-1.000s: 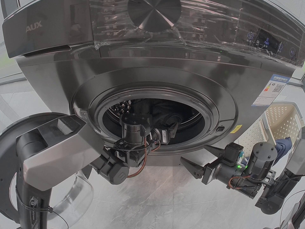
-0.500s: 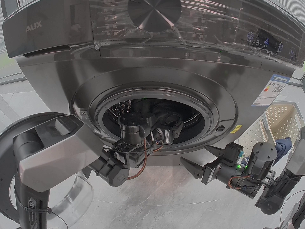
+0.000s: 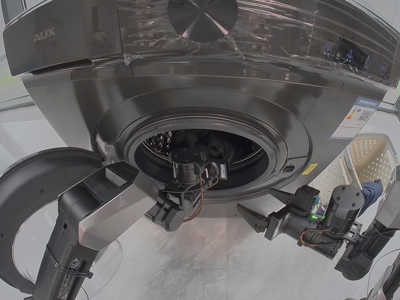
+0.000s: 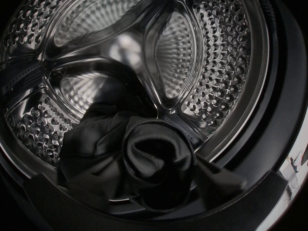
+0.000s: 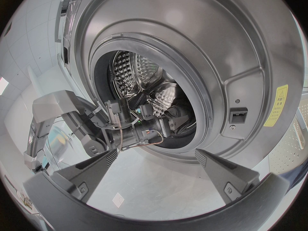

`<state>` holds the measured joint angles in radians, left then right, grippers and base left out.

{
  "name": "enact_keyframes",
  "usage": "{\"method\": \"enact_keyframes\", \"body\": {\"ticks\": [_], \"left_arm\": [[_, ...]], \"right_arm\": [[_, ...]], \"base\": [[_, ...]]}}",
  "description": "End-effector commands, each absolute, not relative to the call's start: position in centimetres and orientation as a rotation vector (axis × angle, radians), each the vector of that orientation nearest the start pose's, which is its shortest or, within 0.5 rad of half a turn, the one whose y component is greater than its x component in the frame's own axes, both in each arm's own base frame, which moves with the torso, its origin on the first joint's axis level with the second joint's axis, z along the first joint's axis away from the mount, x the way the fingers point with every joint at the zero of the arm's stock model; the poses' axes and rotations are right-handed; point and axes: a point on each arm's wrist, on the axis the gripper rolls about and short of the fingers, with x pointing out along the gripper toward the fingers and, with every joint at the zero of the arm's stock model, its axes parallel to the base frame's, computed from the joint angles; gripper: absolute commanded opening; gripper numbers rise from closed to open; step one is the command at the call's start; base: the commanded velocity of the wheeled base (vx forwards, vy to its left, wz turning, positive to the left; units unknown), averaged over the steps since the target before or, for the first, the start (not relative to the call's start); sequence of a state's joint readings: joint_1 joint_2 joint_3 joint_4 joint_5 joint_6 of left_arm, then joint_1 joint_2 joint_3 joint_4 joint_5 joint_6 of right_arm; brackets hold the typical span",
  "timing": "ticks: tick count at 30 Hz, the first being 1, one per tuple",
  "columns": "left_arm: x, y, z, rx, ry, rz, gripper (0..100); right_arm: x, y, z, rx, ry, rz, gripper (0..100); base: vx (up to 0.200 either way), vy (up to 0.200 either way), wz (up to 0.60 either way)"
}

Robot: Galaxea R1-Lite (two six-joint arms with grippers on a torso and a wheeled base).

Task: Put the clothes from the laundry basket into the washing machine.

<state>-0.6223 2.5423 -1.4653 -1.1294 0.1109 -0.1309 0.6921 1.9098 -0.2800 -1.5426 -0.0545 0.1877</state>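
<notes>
The washing machine (image 3: pixel 291 117) stands with its round opening bare and its door (image 3: pixel 33 180) swung out to the left. A black garment (image 4: pixel 138 151) lies bunched at the front of the steel drum (image 4: pixel 173 55). My left gripper (image 4: pixel 128 174) is inside the opening, open, its dark fingers spread on either side of the garment; it also shows from the side as the left gripper (image 5: pixel 178 119). My right gripper (image 3: pixel 255 200) hangs open and holds nothing, just below and in front of the opening's lower right rim. The white laundry basket (image 3: pixel 371 155) stands at the right with a blue garment (image 3: pixel 372 189) in it.
Grey tiled floor (image 3: pixel 216 255) lies in front of the machine. The open door takes up the space at the lower left, beside my left arm. The basket wall (image 5: pixel 288 148) is close to my right arm.
My left arm has swung to the right and pushed its wrist deeper into the drum opening. The right arm has stayed where it was.
</notes>
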Motion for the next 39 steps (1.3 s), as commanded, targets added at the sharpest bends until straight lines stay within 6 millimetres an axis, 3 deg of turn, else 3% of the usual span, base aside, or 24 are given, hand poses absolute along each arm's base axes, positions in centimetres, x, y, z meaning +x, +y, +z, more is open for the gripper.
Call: {"method": "enact_keyframes", "body": {"ticks": [1, 10, 24, 25, 32, 39], "left_arm": [[42.9, -28.5, 4.6, -0.144, -0.030, -0.451, 0], [48.1, -26.0, 8.4, -0.220, -0.215, -0.251, 0], [48.5, -25.7, 8.7, -0.235, -0.230, -0.242, 0], [48.3, -25.9, 8.6, -0.233, -0.223, -0.247, 100], [46.9, -27.2, 9.6, -0.239, -0.221, -0.280, 100], [42.5, -27.9, 11.1, -0.180, -0.124, -0.347, 100]], "right_arm": [[20.6, 16.9, 9.6, 0.149, 0.136, 0.627, 100], [20.7, 17.0, 9.5, 0.149, 0.141, 0.626, 100], [20.6, 17.0, 9.4, 0.149, 0.144, 0.629, 100], [20.6, 17.0, 9.4, 0.149, 0.144, 0.629, 100], [20.6, 17.0, 9.4, 0.148, 0.146, 0.629, 100], [20.6, 17.0, 9.5, 0.149, 0.144, 0.628, 100]], "base": [[0.000, 0.000, 0.00], [0.000, 0.000, 0.00], [0.000, 0.000, 0.00], [0.000, 0.000, 0.00], [0.000, 0.000, 0.00], [0.000, 0.000, 0.00]]}}
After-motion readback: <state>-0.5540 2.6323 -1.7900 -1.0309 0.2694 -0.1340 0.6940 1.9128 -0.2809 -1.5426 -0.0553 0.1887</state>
